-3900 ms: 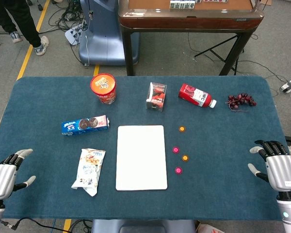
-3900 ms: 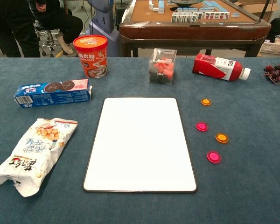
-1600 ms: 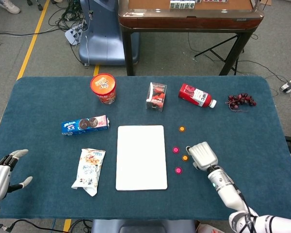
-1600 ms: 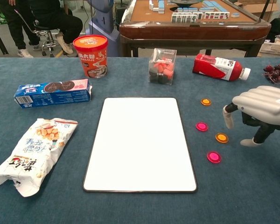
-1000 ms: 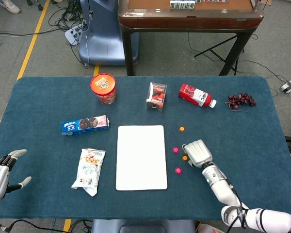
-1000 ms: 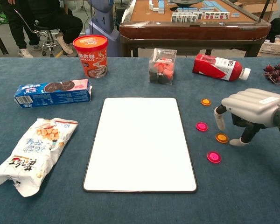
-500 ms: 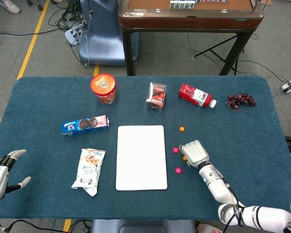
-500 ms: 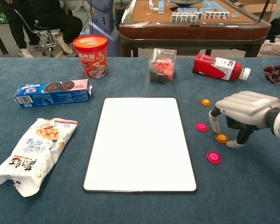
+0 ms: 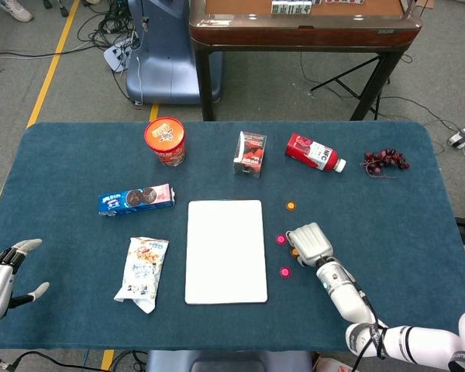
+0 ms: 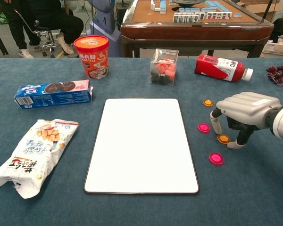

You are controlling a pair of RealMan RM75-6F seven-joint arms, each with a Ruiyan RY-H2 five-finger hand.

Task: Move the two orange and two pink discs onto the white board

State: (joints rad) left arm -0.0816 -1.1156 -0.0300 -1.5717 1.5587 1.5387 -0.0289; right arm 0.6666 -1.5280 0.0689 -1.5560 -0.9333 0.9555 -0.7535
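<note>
Four small round discs, two orange point(image 10: 208, 102) point(image 10: 223, 139) and two pink point(image 10: 204, 127) point(image 10: 216, 158), lie flat right of centre beside the upright white board point(image 10: 141, 145), whose long axis runs top to bottom. The right hand point(image 10: 243, 114) arches palm-down over the nearer orange disc, fingertips point(image 10: 216, 128) straddling it, gripping its edges. At the lower left edge of the head view, the left hand point(image 9: 1, 279) rests with fingers spread

Table point(image 9: 387, 225) with blue cloth cover; items laid directly on its surface.
White board point(image 9: 226, 251) lies flat at centre. To its right: orange disc point(image 10: 208, 102), pink disc point(image 10: 204, 127), orange disc point(image 10: 223, 139), pink disc point(image 10: 216, 158), all off the board. To its left: snack bag point(image 9: 142, 272) and biscuit box point(image 9: 136, 199). Far side: orange cup point(image 9: 165, 141), clear box point(image 9: 249, 154), red bottle point(image 9: 314, 153) on its side, grapes point(image 9: 385, 161).
</note>
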